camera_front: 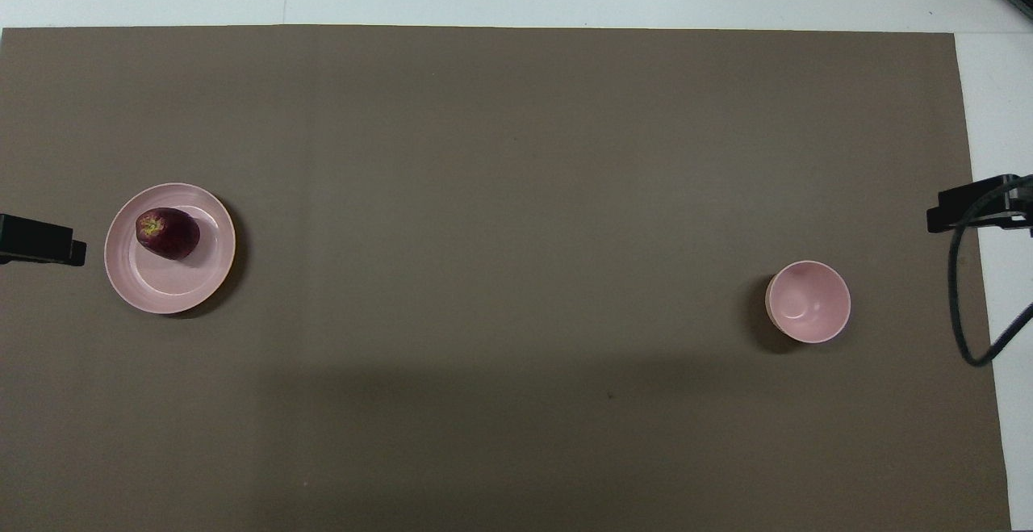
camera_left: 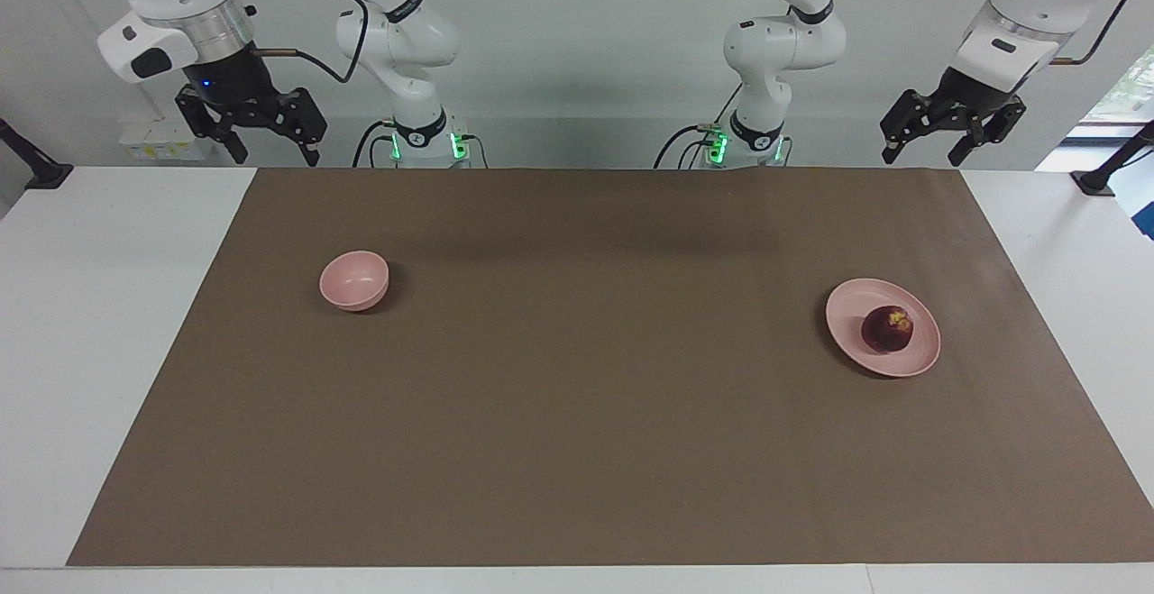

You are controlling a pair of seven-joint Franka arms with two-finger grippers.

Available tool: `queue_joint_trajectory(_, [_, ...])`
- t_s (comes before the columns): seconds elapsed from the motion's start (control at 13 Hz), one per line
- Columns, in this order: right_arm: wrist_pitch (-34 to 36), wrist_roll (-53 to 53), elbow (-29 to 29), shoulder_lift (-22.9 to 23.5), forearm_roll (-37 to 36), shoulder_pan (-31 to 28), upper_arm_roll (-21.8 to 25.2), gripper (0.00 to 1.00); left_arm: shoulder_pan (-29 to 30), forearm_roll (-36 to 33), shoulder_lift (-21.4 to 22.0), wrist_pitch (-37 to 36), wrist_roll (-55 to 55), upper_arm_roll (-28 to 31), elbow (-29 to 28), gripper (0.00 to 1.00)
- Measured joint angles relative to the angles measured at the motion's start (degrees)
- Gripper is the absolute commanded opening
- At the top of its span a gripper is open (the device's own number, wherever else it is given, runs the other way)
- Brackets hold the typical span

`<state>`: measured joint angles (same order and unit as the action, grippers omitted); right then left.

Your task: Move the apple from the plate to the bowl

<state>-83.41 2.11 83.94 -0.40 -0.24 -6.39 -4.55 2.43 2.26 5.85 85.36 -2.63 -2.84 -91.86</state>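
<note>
Both tools, left tool (camera_left: pixel 954 139), right tool (camera_left: pixel 251 134), open, facing view only; apple (camera_left: pixel 887 329) on plate (camera_left: pixel 847 306).

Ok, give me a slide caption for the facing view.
Start: apple on plate, bowl empty; left end effector and right end effector wait open above the table's left and right ends.

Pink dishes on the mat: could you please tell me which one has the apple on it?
The wide, flat plate toward the left arm's end holds the apple; the small deep bowl is empty.
</note>
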Motion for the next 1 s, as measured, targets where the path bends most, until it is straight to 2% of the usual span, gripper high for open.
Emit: queue_joint_trajectory(1.0, [0.0,0.0,0.0,0.0,0.0,0.0,0.0,1.0,1.62,0.08,0.05,0.04,0.03,-0.36,0.0,1.0])
